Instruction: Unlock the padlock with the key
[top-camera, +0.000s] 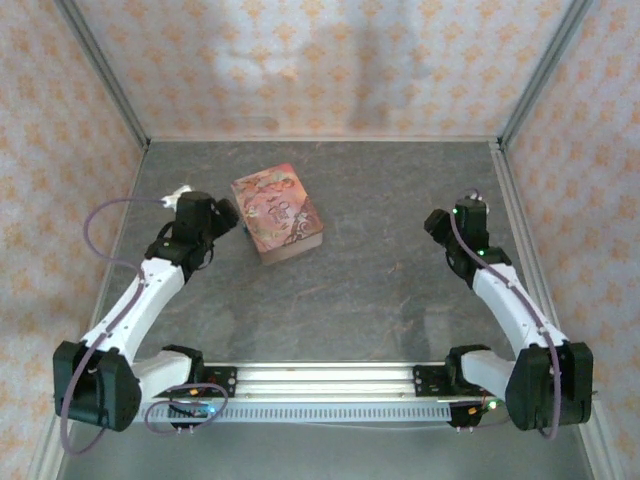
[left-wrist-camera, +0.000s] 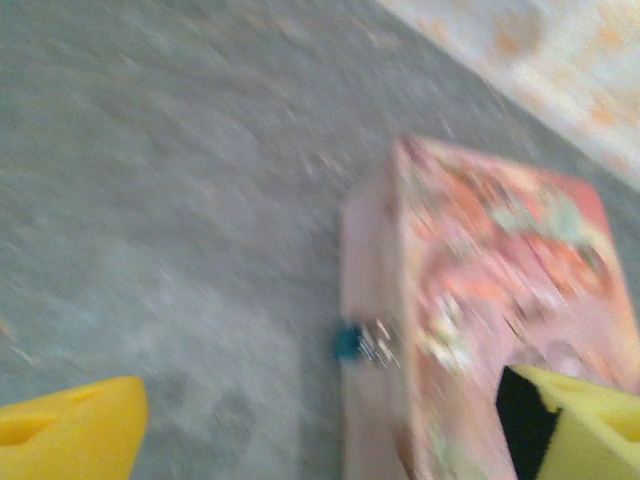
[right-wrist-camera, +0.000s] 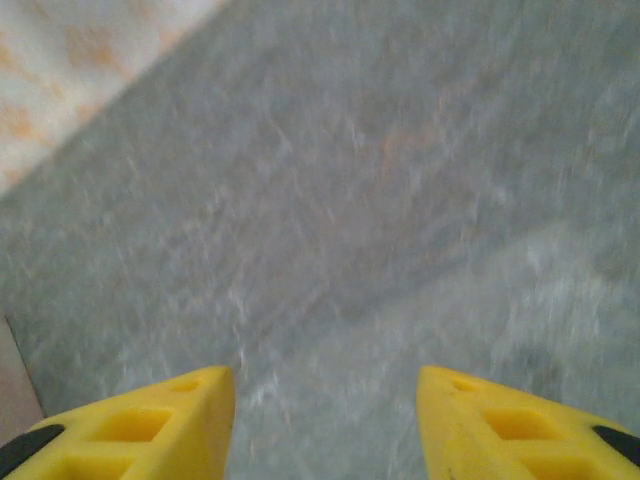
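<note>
Gray table (top-camera: 380, 290) held 1 pink box (top-camera: 277, 213). A blurry padlock (left-wrist-camera: 366, 342) sat on the box's side. The left gripper (left-wrist-camera: 322, 388) was just beside that side, jaws wide, empty. The right gripper (right-wrist-camera: 322, 398) was far from the box, jaws apart, empty.

Matt grey mottled table (top-camera: 400, 280); floral-printed box (top-camera: 277, 212); shiny metal padlock (left-wrist-camera: 375, 342).

Right pincer (right-wrist-camera: 325, 425) spread apart above grey table (right-wrist-camera: 400, 190).
</note>
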